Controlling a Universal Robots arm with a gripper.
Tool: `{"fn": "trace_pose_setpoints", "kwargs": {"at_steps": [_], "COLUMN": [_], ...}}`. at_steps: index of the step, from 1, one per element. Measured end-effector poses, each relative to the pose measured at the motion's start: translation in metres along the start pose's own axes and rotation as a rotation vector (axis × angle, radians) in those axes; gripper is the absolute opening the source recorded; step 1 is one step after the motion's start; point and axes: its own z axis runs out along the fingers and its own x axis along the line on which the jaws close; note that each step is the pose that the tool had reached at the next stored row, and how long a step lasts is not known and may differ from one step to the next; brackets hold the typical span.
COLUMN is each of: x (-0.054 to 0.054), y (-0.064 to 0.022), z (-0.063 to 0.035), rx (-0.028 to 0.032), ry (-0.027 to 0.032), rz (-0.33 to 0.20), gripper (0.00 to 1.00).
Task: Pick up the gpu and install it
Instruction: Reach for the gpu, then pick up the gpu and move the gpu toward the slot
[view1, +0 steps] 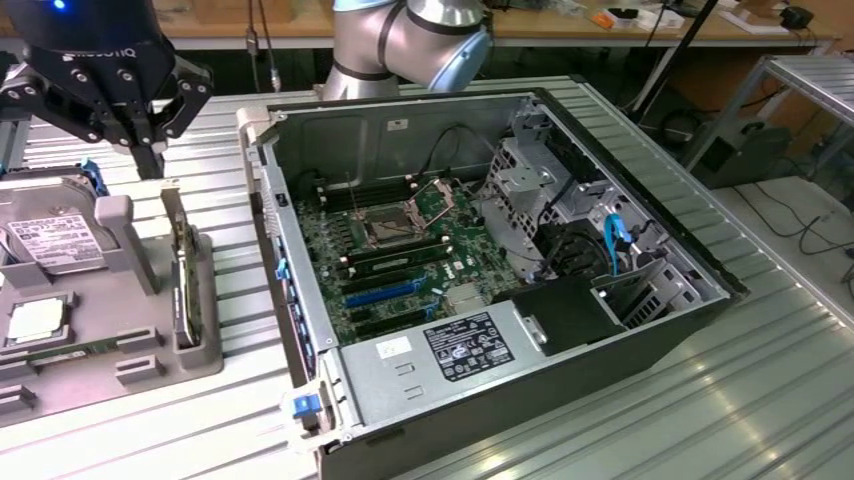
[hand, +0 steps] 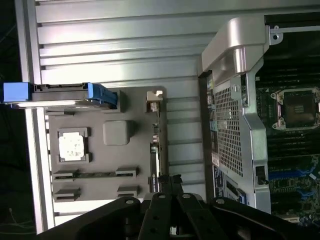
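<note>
One gripper (view1: 147, 150) hovers above the gpu (view1: 179, 270), closed on nothing; I think it must open and align along the gpu's top edge.

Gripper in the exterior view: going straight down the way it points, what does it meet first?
Most likely the gpu, standing on edge in the gray holder. The gripper hangs above one end of it. Depth is unclear, so it could instead land on the holder beside the card.
</note>
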Motion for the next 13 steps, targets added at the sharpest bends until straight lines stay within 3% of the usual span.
{"fn": "trace_pose_setpoints", "kwargs": {"at_steps": [3,13], "x": [0.0074,0.0086], "y": [0.0008,0.0010], "z": [-0.0001,-0.0002], "rx": [0.0000,0.0000], "ry": [0.0000,0.0000], "rz": [0.000,0.000], "gripper": [0.11,0.11]}}
